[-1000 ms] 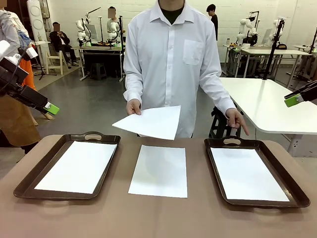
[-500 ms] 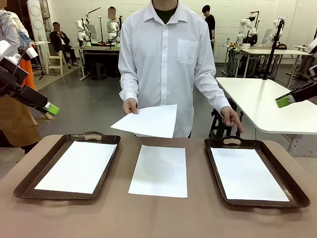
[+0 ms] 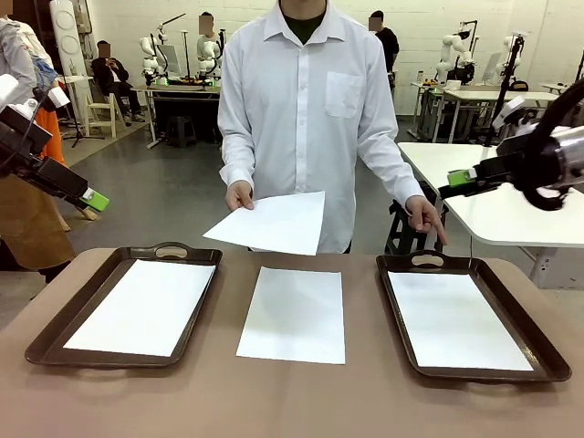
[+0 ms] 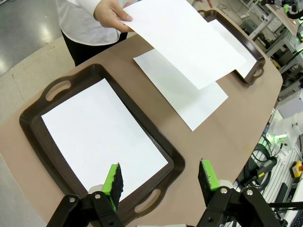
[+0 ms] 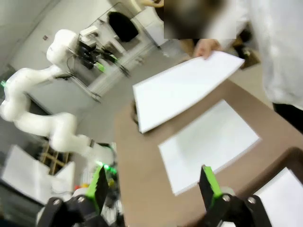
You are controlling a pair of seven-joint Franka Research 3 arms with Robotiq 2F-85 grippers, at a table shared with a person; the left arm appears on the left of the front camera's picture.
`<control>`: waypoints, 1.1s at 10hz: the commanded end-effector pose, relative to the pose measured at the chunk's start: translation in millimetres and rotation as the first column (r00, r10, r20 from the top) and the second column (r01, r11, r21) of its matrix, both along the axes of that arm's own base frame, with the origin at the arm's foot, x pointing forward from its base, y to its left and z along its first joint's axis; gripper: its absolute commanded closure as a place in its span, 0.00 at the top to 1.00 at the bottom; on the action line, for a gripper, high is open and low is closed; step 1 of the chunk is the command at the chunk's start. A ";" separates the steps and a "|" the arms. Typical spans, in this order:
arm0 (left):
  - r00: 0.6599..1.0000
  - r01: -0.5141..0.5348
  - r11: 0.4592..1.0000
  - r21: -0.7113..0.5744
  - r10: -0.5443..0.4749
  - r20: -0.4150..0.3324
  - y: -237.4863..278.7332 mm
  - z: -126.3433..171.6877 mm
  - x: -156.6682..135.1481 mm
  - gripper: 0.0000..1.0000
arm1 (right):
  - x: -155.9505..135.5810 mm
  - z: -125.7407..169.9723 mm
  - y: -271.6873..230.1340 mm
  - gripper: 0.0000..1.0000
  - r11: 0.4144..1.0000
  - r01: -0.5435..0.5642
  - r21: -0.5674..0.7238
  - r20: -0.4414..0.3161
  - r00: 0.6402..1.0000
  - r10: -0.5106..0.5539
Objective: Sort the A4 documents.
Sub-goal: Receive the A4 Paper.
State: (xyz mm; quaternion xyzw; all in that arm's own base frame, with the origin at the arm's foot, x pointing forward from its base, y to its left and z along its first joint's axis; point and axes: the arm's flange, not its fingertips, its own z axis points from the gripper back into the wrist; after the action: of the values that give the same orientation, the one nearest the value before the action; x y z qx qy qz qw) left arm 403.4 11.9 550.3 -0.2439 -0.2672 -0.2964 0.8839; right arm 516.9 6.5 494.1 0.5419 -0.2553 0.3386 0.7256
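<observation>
A person's hand [image 3: 242,195] holds out one white A4 sheet [image 3: 271,223] above the table's far edge. Another sheet [image 3: 293,314] lies flat in the middle of the brown table. One sheet [image 3: 141,306] lies in the left tray [image 3: 55,339], one [image 3: 456,320] in the right tray [image 3: 538,354]. My left gripper [image 3: 93,200] hovers open at far left, high above the left tray [image 4: 33,116]. My right gripper [image 3: 461,182] is open in the air at the right, near the person's other hand [image 3: 427,219]. The held sheet [image 5: 182,88] and the table sheet [image 5: 210,142] lie ahead of my right gripper [image 5: 151,182].
The person in a white shirt [image 3: 306,109] stands at the far side of the table. A white table [image 3: 493,196] stands behind at the right. Bare brown tabletop [image 3: 292,401] runs along the near edge.
My right gripper has swung in from the far right towards the middle and now points left. The person has straightened slightly, still holding the sheet. My left gripper has not moved.
</observation>
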 end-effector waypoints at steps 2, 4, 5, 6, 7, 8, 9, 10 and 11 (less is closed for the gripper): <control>1.000 0.012 1.000 0.011 -0.012 0.012 1.3 -1.5 -0.9 0.83 | 27.1 -41.8 35.8 1.00 0.975 -0.060 0.214 -0.203 0.974 0.105; 1.000 0.012 1.000 0.011 -0.012 0.012 1.3 -1.5 -0.9 0.83 | 29.8 -59.3 58.8 1.00 0.975 -0.035 0.221 -0.275 0.956 0.097; 1.000 0.012 1.000 0.011 -0.012 0.012 1.3 -1.5 -0.9 0.83 | 32.4 -65.2 67.0 1.00 0.974 -0.012 0.226 -0.310 0.947 0.083; 1.000 0.012 1.000 0.011 -0.012 0.012 1.3 -1.5 -0.9 0.83 | 37.1 -72.8 76.2 1.00 0.974 0.023 0.226 -0.365 0.929 0.063; 1.000 0.012 1.000 0.011 -0.012 0.012 1.3 -1.5 -0.9 0.83 | 42.2 -78.9 81.2 1.00 0.980 0.054 0.194 -0.410 0.912 0.031; 1.000 0.012 1.000 0.011 -0.012 0.012 1.3 -1.5 -0.9 0.83 | 48.8 -86.7 86.8 1.00 0.984 0.069 0.166 -0.450 0.893 0.014; 1.000 0.012 1.000 0.011 -0.012 0.012 1.3 -1.5 -0.9 0.83 | 55.4 -96.6 93.8 1.00 0.988 0.075 0.138 -0.501 0.865 0.004; 1.000 0.012 1.000 0.011 -0.012 0.012 1.3 -1.5 -0.9 0.83 | 59.2 -105.6 102.0 1.00 0.990 0.066 0.121 -0.536 0.844 0.009; 1.000 0.012 1.000 0.011 -0.012 0.012 1.3 -1.5 -0.9 0.83 | 59.8 -112.3 108.9 1.00 0.991 0.055 0.123 -0.575 0.817 0.026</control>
State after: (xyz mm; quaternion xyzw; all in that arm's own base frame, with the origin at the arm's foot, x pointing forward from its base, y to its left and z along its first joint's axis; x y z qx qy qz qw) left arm 403.3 12.0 550.3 -0.2440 -0.2672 -0.2964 0.8839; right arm 566.0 106.0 380.8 0.6611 -0.0777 0.1471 0.7316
